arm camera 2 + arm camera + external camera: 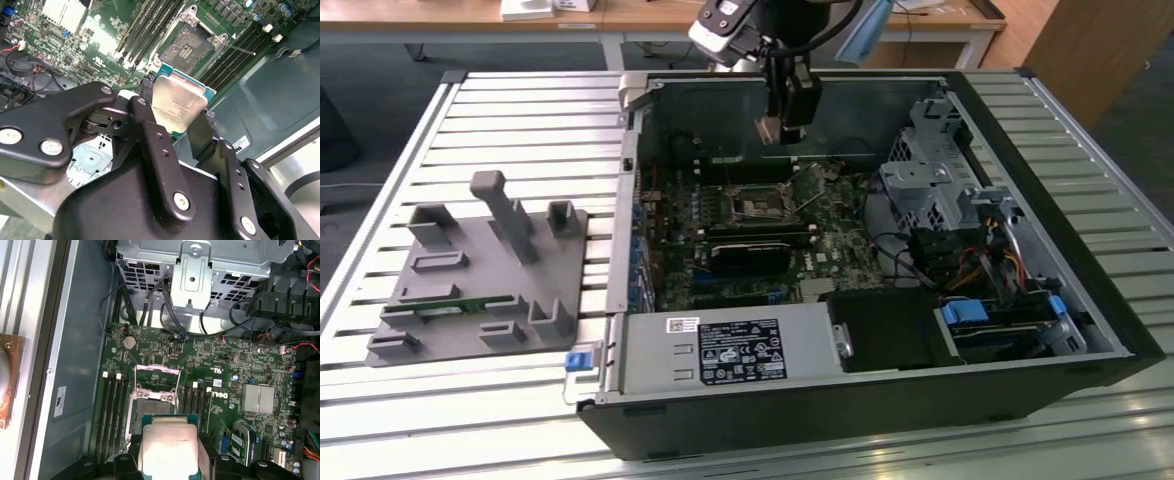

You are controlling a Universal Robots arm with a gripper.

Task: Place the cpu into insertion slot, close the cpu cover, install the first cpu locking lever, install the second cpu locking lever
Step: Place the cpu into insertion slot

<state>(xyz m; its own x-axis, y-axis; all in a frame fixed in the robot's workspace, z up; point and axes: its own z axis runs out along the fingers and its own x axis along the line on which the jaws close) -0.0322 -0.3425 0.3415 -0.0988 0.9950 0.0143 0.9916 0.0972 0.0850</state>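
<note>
Clear drop over the insertion slot
The cpu cover stands open toward the drive cage on the exterior view's right; long black slots flank the recess, and a lever juts alongside.

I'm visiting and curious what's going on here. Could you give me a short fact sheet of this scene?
setting: open computer case with a green circuit board
gripper: shut on the cpu
cpu: held in the air above the board, near the insertion slot, not seated
insertion slot: empty, uncovered
cpu cover: standing open
</note>
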